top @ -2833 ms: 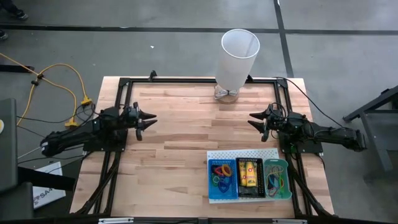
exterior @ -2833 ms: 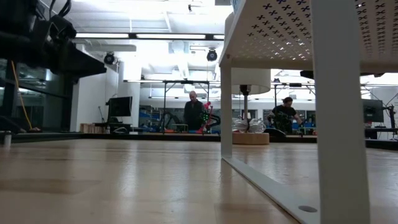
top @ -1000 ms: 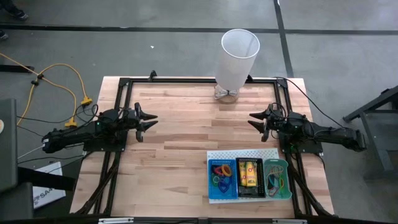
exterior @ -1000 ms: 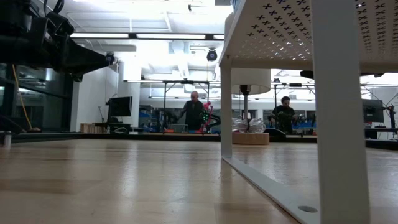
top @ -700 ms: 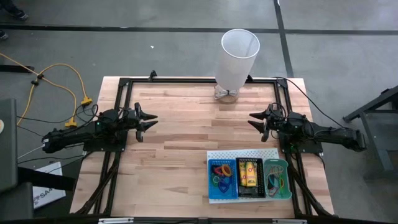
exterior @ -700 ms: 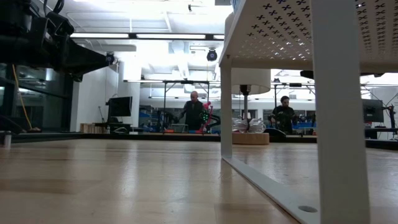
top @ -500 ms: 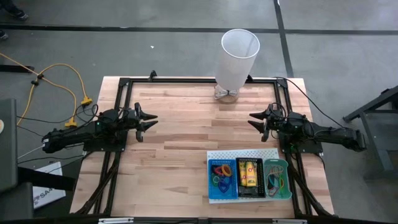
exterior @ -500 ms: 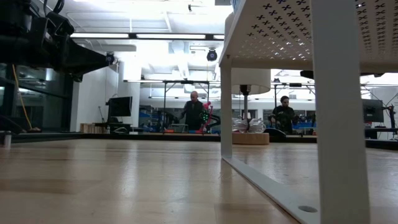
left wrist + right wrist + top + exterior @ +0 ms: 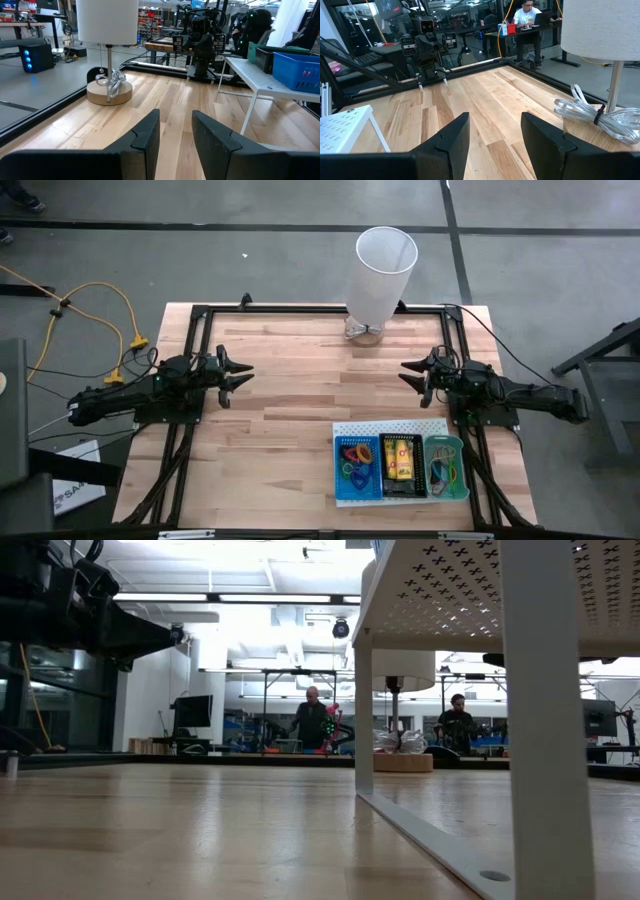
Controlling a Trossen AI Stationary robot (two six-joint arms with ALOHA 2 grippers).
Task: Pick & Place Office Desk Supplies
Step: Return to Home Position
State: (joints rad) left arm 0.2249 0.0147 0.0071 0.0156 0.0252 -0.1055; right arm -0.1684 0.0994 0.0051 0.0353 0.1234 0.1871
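The office desk supplies lie in three small bins on a raised white perforated board (image 9: pixel 390 427) at the table's near right. Rubber bands fill the blue bin (image 9: pixel 357 465). Yellow-and-red packs sit in the black bin (image 9: pixel 401 460), and more bands lie in the green bin (image 9: pixel 444 465). My left gripper (image 9: pixel 238 375) hovers level at the table's left side, open and with nothing in it (image 9: pixel 176 130). My right gripper (image 9: pixel 404 372) hovers level at the right side, just beyond the board, also open with nothing between its fingers (image 9: pixel 495 132). The two face each other across bare wood.
A white lamp shade (image 9: pixel 383 275) on a round wooden base (image 9: pixel 109 92) with a coiled clear cable stands at the far edge's middle. A black frame (image 9: pixel 300 308) rims the table. The board's leg (image 9: pixel 540 740) fills the low view's right. People stand in the room behind.
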